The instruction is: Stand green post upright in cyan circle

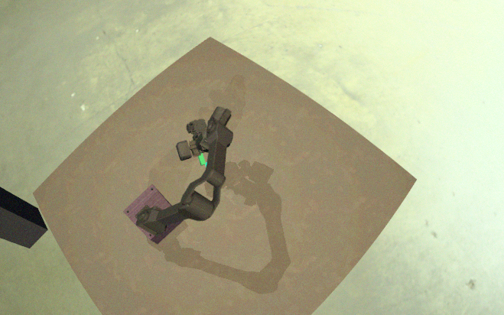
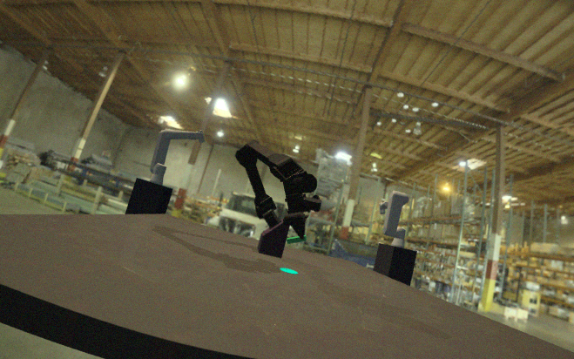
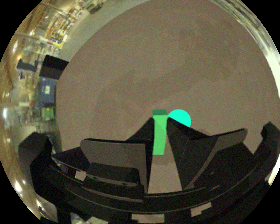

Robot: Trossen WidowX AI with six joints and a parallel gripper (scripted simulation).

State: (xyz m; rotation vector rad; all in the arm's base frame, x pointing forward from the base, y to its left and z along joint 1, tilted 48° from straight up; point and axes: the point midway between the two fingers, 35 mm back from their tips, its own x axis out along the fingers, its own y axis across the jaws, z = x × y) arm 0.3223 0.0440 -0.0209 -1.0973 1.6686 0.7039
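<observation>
1. Green is the colour I look for first: the green post (image 3: 160, 132) is clamped in my hand (image 3: 161, 156), up off the brown surface (image 1: 324, 187).
2. In the wrist view the post sticks straight out from the fingers, and the cyan circle (image 3: 180, 119) sits just past its tip, a little to the right.
3. In the side view the post (image 2: 295, 239) looks nearly flat, not standing up yet. The circle (image 2: 288, 270) is lower down and nearer the camera, apart from it.
4. I think my next job is to tip the post up and bring it over the circle.
5. My arm is bent high, with the hand (image 2: 299, 232) pointing down.
</observation>
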